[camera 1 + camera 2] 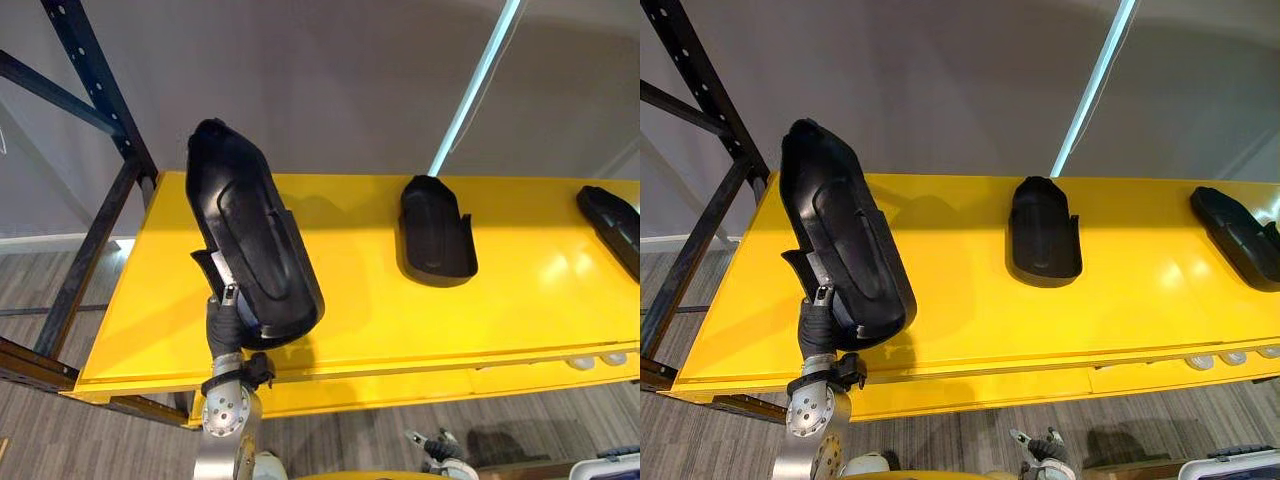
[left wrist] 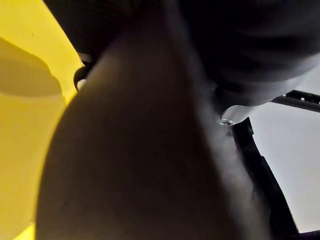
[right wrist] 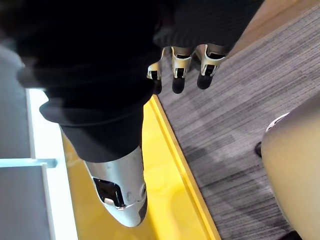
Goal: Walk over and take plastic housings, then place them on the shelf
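While the left hand (image 1: 225, 322) holds it tight by its left rim, toward the bottom end, the big black plastic housing (image 1: 250, 235) stands up on a slant over the yellow shelf (image 1: 360, 335). The housing's round top leans toward 11 o'clock. Its bottom end hangs over the front part of the shelf. The left hand's fingers are curled on the housing, and one silver finger shows against the black rim.

At 3 o'clock from it, well apart, a second housing (image 1: 436, 235) lies flat on the middle of the shelf with its narrow end toward 12 o'clock. Farther out at 3 o'clock, a third housing (image 1: 612, 228) lies flat at the right end of the shelf.

At 10 o'clock from the held housing, a dark blue rack post (image 1: 95, 95) with small holes goes up on a slant. A grey wall (image 1: 330, 80) is behind the shelf at 12 o'clock. A grey striped floor (image 1: 60, 440) is below it at 6 o'clock.

The right hand (image 3: 176, 70) hangs low over that floor, beside a yellow edge (image 3: 172, 150). Its fingers are loose and hold nothing.
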`<state>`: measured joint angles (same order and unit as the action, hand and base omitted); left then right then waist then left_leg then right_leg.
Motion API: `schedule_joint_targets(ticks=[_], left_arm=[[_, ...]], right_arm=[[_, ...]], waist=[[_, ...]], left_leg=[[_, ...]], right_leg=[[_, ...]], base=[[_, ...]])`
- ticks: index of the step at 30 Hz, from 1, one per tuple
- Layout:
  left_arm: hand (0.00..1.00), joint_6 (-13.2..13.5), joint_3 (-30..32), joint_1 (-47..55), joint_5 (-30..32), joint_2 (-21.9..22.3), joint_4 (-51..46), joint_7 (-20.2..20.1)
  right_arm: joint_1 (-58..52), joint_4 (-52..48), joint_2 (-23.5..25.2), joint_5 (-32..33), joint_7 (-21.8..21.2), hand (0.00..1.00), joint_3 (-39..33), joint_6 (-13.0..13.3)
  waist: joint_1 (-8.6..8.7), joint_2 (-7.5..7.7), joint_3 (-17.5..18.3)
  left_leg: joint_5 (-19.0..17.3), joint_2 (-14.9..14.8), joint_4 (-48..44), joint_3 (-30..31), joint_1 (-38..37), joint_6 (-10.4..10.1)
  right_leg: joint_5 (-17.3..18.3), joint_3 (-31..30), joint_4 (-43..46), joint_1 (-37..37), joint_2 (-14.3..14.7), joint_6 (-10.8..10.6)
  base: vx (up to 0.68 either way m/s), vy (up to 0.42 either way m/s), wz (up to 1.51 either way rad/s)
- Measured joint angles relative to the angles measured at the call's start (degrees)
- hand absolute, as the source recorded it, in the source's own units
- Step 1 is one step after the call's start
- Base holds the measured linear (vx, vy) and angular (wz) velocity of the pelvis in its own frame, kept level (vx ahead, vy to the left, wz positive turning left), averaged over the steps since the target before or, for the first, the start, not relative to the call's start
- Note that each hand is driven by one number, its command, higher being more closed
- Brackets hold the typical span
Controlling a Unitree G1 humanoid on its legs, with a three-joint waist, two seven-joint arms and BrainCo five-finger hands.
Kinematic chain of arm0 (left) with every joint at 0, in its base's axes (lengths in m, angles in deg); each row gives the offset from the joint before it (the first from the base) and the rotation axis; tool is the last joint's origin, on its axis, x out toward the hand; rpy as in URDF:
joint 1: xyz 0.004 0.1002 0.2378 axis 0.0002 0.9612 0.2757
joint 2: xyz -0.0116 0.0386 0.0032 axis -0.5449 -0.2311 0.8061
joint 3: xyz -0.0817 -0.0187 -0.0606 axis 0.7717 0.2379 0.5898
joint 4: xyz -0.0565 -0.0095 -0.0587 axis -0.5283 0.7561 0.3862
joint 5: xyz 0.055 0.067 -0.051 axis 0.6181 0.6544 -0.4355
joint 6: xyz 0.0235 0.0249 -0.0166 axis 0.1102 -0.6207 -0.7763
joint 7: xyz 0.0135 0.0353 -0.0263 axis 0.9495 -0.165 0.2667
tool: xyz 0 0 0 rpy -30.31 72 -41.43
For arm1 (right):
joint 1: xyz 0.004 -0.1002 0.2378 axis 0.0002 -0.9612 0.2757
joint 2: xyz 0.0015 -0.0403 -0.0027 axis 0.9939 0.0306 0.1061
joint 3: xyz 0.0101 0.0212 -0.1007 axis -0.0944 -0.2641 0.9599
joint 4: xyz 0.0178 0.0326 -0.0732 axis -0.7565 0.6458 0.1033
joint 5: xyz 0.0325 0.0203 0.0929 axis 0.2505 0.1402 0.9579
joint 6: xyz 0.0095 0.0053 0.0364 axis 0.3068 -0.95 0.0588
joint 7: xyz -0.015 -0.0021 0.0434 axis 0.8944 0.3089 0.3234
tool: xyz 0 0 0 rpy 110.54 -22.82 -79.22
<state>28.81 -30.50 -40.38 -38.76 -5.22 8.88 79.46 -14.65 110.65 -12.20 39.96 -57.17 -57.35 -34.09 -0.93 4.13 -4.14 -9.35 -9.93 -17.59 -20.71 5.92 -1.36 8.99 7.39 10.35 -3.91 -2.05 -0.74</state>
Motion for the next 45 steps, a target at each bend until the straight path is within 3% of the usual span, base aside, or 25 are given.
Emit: schedule_joint_targets(ticks=[7,11,17,18,21,25,32,37,38,45], left_arm=[[1.00,-4.7,2.4,-4.2,7.7,-2.4,4.1,-0.3],[1.00,-7.0,5.3,-8.2,11.1,-4.4,5.1,0.0],[1.00,-8.9,6.4,-14.5,14.3,-5.4,9.1,0.3],[1.00,-9.5,6.5,-15.2,14.4,-5.5,9.6,0.2],[1.00,-10.1,6.5,-17.7,15.1,-5.3,12.0,0.1],[1.00,-11.4,7.3,-22.7,16.8,-6.3,18.6,0.1],[1.00,-14.0,8.6,-25.6,18.8,-9.6,26.8,0.0],[1.00,-15.2,10.7,-27.0,18.8,-10.4,30.0,0.0],[0.00,-15.2,10.7,-27.0,18.8,-10.6,30.1,0.0],[0.00,-15.9,13.6,-29.2,19.1,-11.1,34.5,0.7]], right_arm=[[-1.3,0.0,-1.1,-1.2,-1.3,0.00,0.0,-0.3],[-2.3,0.0,-1.3,-2.2,-2.4,0.00,0.0,-0.5],[-2.5,-0.1,-1.5,-2.8,-3.3,0.00,0.0,-0.5],[-2.2,0.0,-1.5,-2.9,-3.7,0.00,0.0,-0.5],[-2.1,0.0,-1.5,-3.1,-3.9,0.00,-0.3,-0.5],[-2.1,-0.1,-0.9,-3.2,-4.7,0.00,-2.0,-0.8],[-1.6,-0.1,-0.4,-3.2,-4.8,0.00,-2.3,-1.5],[-1.5,-0.2,-0.3,-3.2,-4.9,0.00,-2.4,-1.5],[-1.6,-0.3,-0.3,-3.2,-4.9,0.00,-2.4,-1.5],[-1.1,-0.3,-0.4,-3.2,-4.9,0.00,-2.6,-1.5]], waist=[[0.08,-1.45,2.2],[0.17,-1.99,2.8],[0.90,-2.18,4.1],[1.77,-2.33,4.1],[2.24,-2.82,4.6],[1.94,-2.65,4.6],[2.95,-2.48,4.8],[3.00,-2.55,4.7],[3.00,-2.57,4.7],[2.85,-2.73,4.5]], left_leg=[[1.2,0.5,3.1,-0.8,-0.9,0.1],[1.9,1.1,5.4,-1.2,-1.3,-0.9],[3.2,1.2,6.2,0.3,-0.3,-1.9],[4.6,1.3,7.5,0.4,-0.5,-1.8],[7.2,2.0,10.7,0.4,-0.8,-1.7],[9.8,2.9,14.2,0.2,-2.8,-0.9],[13.8,4.2,22.9,-0.8,-6.7,-0.7],[13.6,4.4,23.5,-1.6,-6.7,-1.0],[13.6,4.4,23.5,-1.6,-6.7,-1.1],[13.7,5.1,23.5,-1.8,-6.7,-1.1]], right_leg=[[-1.9,-1.9,-1.2,0.4,0.0,0.0],[-2.4,-3.8,-2.5,0.8,0.0,-0.3],[-2.4,-4.5,-4.2,1.2,0.7,-0.3],[-2.5,-4.4,-4.5,1.3,0.9,-0.2],[-2.3,-4.4,-4.8,2.9,1.0,-0.4],[-2.9,-4.6,-4.7,2.1,0.7,-0.6],[-4.1,-6.7,-5.3,2.2,1.0,-2.4],[-4.6,-7.7,-5.6,2.5,0.9,-2.3],[-4.6,-7.7,-5.6,2.6,0.9,-2.3],[-3.8,-8.5,-6.4,3.1,0.4,-2.1]], base=[[-0.06,-0.003,-0.09],[-0.10,-0.020,-0.12],[-0.09,-0.053,-0.03],[-0.06,-0.043,0.04],[-0.07,-0.035,0.00],[0.03,0.005,-0.02],[0.02,0.017,-0.05],[-0.01,0.019,-0.09],[-0.03,0.011,-0.05],[-0.02,0.005,-0.05]])
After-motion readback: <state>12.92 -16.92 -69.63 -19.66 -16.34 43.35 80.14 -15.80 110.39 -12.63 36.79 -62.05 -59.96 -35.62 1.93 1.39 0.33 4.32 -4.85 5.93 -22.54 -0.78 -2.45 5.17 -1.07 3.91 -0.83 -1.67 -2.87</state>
